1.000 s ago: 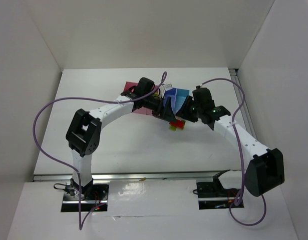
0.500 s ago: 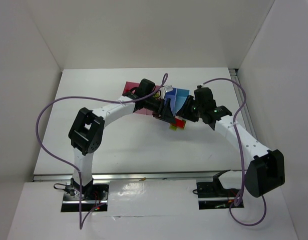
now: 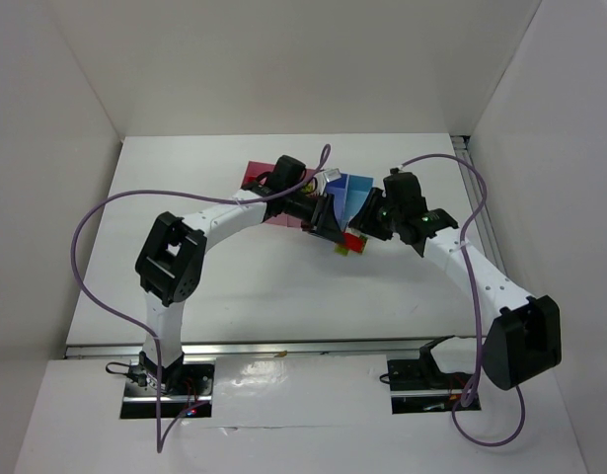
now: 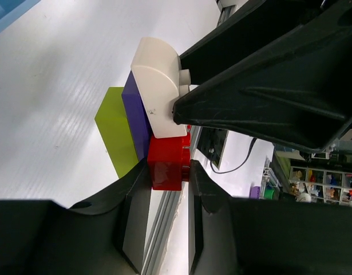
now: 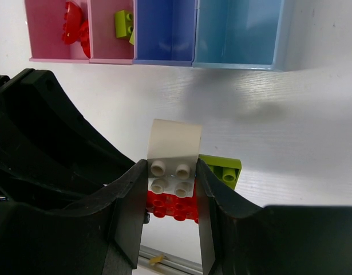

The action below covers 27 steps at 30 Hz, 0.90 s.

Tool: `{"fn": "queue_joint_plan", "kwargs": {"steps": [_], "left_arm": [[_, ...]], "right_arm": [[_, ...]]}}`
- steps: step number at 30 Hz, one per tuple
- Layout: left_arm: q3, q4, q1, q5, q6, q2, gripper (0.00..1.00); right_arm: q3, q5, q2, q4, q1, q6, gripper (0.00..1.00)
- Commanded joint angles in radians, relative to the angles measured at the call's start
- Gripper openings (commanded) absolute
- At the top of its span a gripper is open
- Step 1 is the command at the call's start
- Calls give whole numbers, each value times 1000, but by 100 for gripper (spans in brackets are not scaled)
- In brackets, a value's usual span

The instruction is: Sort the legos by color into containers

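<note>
The red brick (image 4: pixel 167 153) is clamped by the left gripper (image 4: pixel 167 171), the attached white brick (image 5: pixel 174 143) by the right gripper (image 5: pixel 172 176).

brick stack (image 5: pixel 173 150) | flanked: left tool (image 4: pixel 167 175), right tool (image 5: pixel 171 192) | light blue bin (image 5: pixel 238 28): open-topped

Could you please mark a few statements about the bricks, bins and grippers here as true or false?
1. The right gripper is shut on the white brick. True.
2. The left gripper is open and holds nothing. False: the left gripper is clamped on the red brick, which touches the white one.
3. A yellow-green brick lies in the blue bin. False: the yellow-green brick lies in the narrower pink bin, next to the blue bin.
4. Red pieces lie in the wide pink bin. True.
</note>
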Motion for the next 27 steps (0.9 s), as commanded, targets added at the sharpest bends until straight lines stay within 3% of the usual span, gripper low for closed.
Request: {"fn": "queue_joint_plan", "kwargs": {"steps": [1,15,19,27], "left_arm": [[4,43,9,29,15,11,0],[-86,12,77,8,27,-18,0],[-107,-15,77,-11,27,-39,0],[-277,-57,159,-23,80,-173,0]], "right_arm": [[20,32,-35,26,-2,7,17],[50,130,-63,20,-12,7,17],[118,197,41,55,-12,7,17],[423,138,391,81,-42,-148,17]]}}
